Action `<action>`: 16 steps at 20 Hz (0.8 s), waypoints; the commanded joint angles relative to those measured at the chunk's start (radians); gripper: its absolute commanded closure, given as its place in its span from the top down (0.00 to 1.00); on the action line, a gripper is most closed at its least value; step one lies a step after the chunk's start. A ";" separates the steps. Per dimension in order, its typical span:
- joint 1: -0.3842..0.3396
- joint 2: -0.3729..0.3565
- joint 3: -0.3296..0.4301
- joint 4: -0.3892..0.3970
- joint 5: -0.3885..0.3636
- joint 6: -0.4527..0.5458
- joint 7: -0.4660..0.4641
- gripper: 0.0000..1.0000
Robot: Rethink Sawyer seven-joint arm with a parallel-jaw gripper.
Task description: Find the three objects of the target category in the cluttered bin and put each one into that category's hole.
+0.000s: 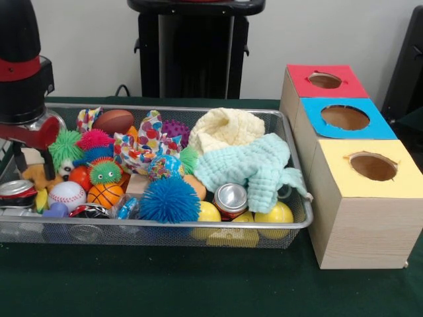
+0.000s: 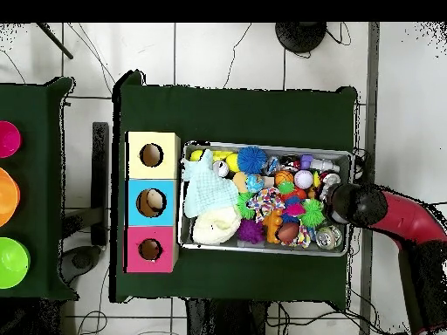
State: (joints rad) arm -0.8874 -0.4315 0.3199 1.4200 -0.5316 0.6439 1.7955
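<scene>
The robot's gripper (image 1: pixel 32 155) hangs over the end of the cluttered bin (image 1: pixel 291 228) farthest from the boxes, a red part and dark fingers dipping among a baseball (image 1: pixel 66 194), a crushed can (image 1: pixel 16 193) and spiky balls; it is spread wide, not pinching. The wire bin sits on the green table (image 1: pixel 198 284), just beside three wooden boxes (image 1: pixel 360 211) with holes. Contents look light, mostly soft or springy; smooth balls may slip, so a grip across the middle seems safest. Packed toys and the metal rim leave little room; open space lies above.
</scene>
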 commanded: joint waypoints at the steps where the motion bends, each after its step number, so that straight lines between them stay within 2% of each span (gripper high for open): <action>1: -0.013 0.104 0.085 0.017 -0.100 0.016 -0.283 1.00; 7: -0.017 0.120 0.082 0.018 -0.109 -0.004 -0.266 1.00; 16: -0.015 0.097 0.083 0.039 -0.126 -0.008 -0.234 1.00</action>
State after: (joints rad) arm -0.8916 -0.4004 0.3457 1.4195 -0.5800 0.6439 1.7953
